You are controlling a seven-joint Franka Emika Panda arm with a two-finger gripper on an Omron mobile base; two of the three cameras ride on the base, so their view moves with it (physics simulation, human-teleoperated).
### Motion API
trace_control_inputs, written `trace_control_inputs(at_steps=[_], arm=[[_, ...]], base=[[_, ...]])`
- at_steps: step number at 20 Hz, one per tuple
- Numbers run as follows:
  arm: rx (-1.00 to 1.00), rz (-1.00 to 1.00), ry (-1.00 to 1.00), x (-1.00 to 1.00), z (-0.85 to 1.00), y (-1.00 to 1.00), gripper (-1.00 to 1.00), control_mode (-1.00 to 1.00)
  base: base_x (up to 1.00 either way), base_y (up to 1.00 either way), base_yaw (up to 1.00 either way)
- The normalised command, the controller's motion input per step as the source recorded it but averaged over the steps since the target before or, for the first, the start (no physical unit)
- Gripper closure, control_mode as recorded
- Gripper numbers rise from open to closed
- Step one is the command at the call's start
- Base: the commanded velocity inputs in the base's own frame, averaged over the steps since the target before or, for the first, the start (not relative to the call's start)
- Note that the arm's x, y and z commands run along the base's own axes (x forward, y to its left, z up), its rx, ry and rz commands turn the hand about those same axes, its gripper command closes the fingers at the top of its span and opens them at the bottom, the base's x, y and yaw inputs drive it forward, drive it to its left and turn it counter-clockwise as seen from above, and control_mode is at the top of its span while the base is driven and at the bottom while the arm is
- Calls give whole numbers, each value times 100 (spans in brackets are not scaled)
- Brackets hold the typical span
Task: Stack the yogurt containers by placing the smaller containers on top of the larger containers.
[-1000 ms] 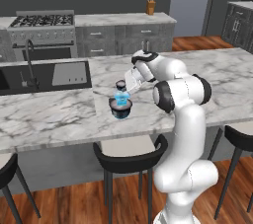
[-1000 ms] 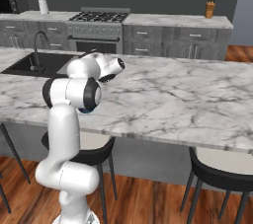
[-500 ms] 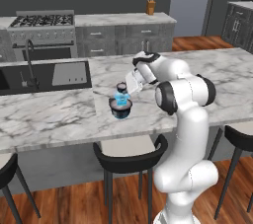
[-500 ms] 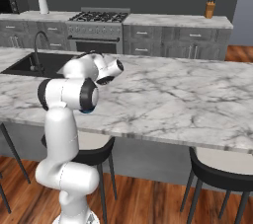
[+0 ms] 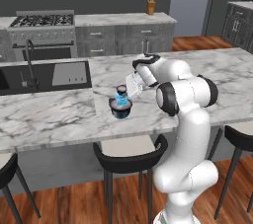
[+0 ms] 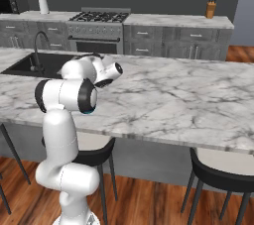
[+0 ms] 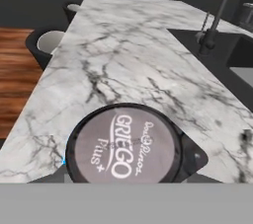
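Left base view
Counter: a long marble island (image 5: pixel 54 112) runs across the kitchen, with dark stools along its near side.
Stack: near the front edge, the wide dark tub (image 5: pixel 121 109) stands on the marble. The blue cup (image 5: pixel 121 100) sits on top of it, and the tiny dark cup (image 5: pixel 121 90) sits on top of that. All three stand upright in one column.
Arm: the white arm rises from the lower right and bends over the counter.
Gripper: the gripper (image 5: pixel 132 84) hangs just right of the stack's top, level with the tiny cup, holding it.
Fingers: too small and blurred here; I cannot tell how wide they stand.
Sink: a dark sink (image 5: pixel 47 75) with a black faucet (image 5: pixel 30 60) is set in the counter to the left of the stack.
Behind: a stove (image 5: pixel 42 20) and a knife block (image 5: pixel 150 7) stand on the back counter.

Right base view
Arm: the arm rises from the lower left; its elbow and wrist cover the place where the stack stands.
Counter: bare marble stretches right of the arm.

Hand view
Lid: a round pale grey lid (image 7: pixel 123 145) with a dark rim, printed "GRIEGO Plus+", lies close under the camera at the bottom centre.
Blue: a thin sliver of blue shows at the lid's left edge.
Marble: the counter stretches away beyond it, the faucet (image 7: pixel 217 16) and sink at upper right.
Fingers: the tips cannot be made out, so their spread cannot be told.
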Motion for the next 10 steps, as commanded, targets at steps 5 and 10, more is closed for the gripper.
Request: trace_control_inputs(at_steps=[5,10], arm=[[0,0,0,7,-11,0,100,-100],[0,0,0,12,0,0,100,-100]], base=[[0,0,0],[0,0,0]])
